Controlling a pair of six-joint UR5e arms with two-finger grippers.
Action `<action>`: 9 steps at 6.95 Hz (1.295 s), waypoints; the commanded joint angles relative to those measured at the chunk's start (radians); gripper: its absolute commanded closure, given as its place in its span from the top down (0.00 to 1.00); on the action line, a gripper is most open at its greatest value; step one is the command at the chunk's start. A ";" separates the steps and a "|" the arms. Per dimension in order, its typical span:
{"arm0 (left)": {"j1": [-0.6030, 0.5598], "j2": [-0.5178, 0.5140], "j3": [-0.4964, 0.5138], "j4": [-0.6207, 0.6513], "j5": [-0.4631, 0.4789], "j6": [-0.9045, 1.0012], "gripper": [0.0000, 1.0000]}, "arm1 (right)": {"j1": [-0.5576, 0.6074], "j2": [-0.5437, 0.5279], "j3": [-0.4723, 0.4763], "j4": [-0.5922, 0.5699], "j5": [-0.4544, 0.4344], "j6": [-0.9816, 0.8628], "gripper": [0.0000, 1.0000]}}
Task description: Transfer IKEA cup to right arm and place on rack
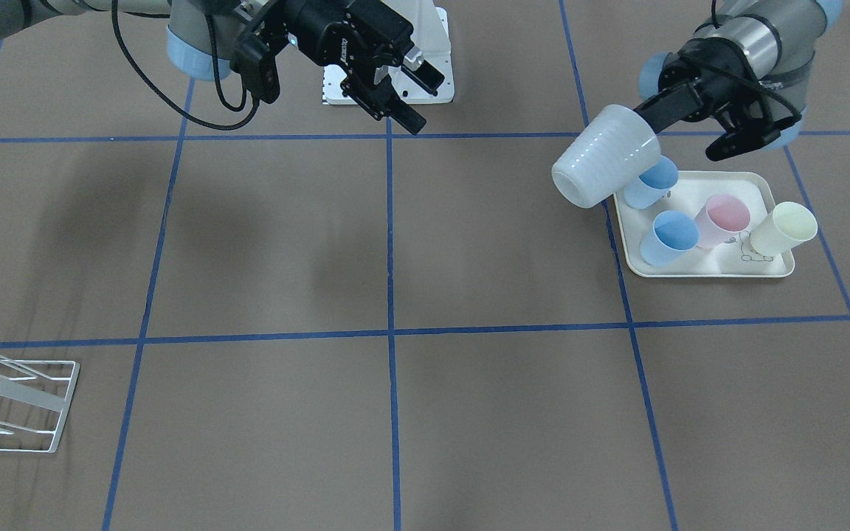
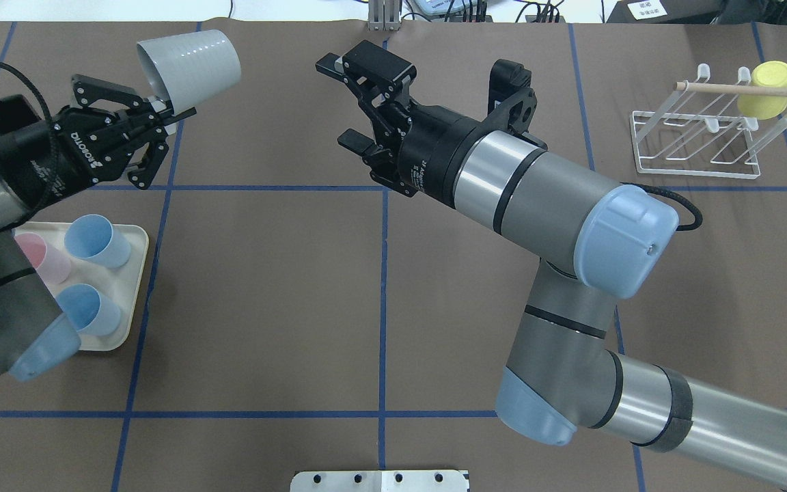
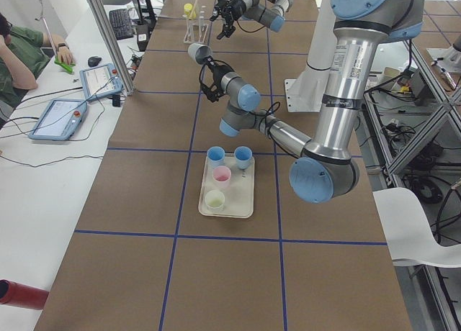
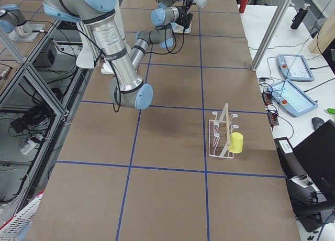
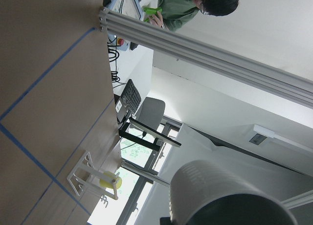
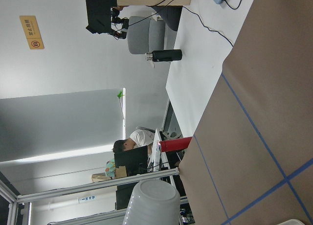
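My left gripper [image 2: 164, 116] is shut on the rim of the pale grey IKEA cup [image 2: 188, 68], holding it tilted in the air above the table's far left. From across the table the cup [image 1: 606, 156] hangs beside the tray's corner, mouth toward the left gripper [image 1: 654, 122]. The cup shows its open mouth at the left wrist view's lower right edge, and it [image 6: 151, 203] also shows low in the right wrist view. My right gripper [image 2: 346, 102] is open and empty, apart from the cup at mid-table, pointing toward it. The white wire rack [image 2: 697, 147] stands at the far right with a yellow cup [image 2: 766, 89] on a prong.
A cream tray [image 1: 690, 184] under the left arm holds several small cups: blue [image 1: 668, 237], pink [image 1: 724, 220] and pale yellow [image 1: 783, 228]. A white mounting plate [image 1: 436, 44] lies at the robot's base. A person [image 3: 18, 57] sits at the side desk beyond the table.
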 commanded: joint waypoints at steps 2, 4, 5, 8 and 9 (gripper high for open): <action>0.078 -0.066 0.002 0.035 0.041 0.023 0.00 | -0.002 0.020 -0.042 0.001 -0.008 -0.002 1.00; 0.086 -0.093 0.011 0.064 0.041 0.023 0.00 | -0.005 0.048 -0.076 0.002 -0.003 0.000 1.00; 0.086 -0.094 0.016 0.064 0.041 0.023 0.00 | -0.008 0.048 -0.076 0.002 -0.003 0.000 1.00; 0.138 -0.102 0.016 0.064 0.093 0.049 0.00 | -0.009 0.049 -0.079 0.002 -0.006 0.000 1.00; 0.159 -0.111 0.014 0.064 0.118 0.071 0.00 | -0.009 0.049 -0.082 0.002 -0.006 0.000 1.00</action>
